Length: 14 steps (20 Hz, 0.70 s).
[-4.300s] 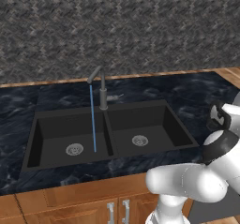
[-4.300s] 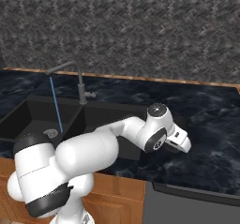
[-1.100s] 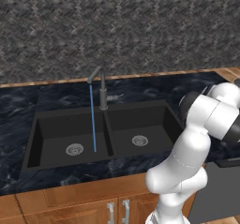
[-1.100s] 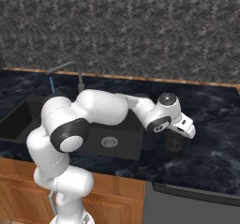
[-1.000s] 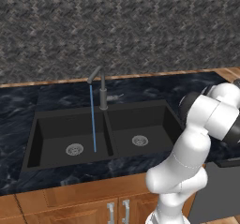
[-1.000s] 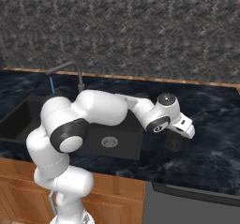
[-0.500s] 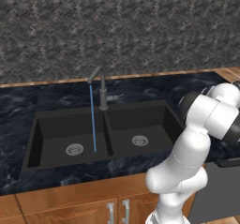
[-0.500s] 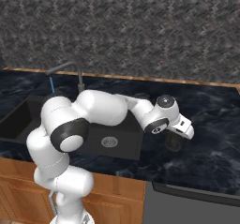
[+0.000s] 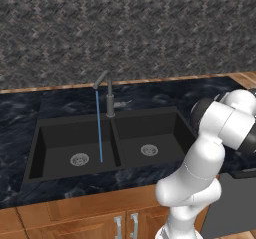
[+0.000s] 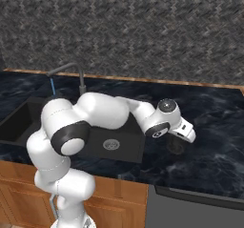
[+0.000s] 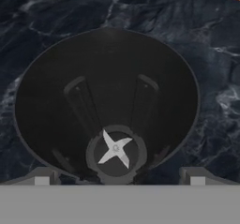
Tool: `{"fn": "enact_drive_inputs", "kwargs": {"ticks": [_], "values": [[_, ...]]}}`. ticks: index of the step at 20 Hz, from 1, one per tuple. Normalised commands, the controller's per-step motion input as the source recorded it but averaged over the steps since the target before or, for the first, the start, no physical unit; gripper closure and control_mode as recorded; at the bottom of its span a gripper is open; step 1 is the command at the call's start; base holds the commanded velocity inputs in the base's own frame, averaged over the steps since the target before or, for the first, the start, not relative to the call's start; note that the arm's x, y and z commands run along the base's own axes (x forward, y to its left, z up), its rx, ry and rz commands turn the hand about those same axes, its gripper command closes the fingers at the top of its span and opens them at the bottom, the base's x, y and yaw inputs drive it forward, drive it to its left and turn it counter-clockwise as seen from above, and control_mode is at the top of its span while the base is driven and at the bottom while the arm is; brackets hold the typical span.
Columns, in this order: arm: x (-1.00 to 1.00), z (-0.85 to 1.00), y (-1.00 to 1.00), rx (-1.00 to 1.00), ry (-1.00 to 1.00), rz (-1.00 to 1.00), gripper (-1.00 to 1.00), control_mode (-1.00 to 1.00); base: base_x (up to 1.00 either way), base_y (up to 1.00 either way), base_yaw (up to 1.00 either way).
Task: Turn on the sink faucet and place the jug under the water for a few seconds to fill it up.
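The faucet (image 9: 109, 94) stood at the middle of the left base view, behind the divider of the black double sink (image 9: 111, 143), its spout angled toward the left of the frame. A thin blue stream of water (image 9: 99, 128) fell straight from the spout tip into the left basin, ending just right of that basin's silver drain (image 9: 79, 158). In the right base view the arm reached from the lower left of the frame toward the right, and the gripper (image 10: 178, 143) hung directly above the jug (image 10: 176, 146), which stood on the dark marbled counter (image 10: 214, 127) right of the sink, well apart from the stream. In the hand view the jug (image 11: 105, 101) lay directly below, its round mouth open to the camera and a small silver blade (image 11: 115, 148) at its bottom. The fingertips (image 11: 41, 177) were spread wide apart, one at each lower corner, gripping nothing.
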Motion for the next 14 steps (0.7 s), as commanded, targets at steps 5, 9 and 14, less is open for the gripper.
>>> {"fn": "enact_drive_inputs", "kwargs": {"ticks": [5,9,14], "values": [[0.00,0.00,0.19,0.00,0.00,0.00,-1.00,-1.00,0.00,0.00,0.00],[0.00,0.00,0.00,0.00,0.00,0.00,-1.00,-1.00,0.00,0.00,0.00],[0.00,-0.20,0.00,0.00,0.00,0.00,-1.00,-1.00,0.00,0.00,0.00]]}}
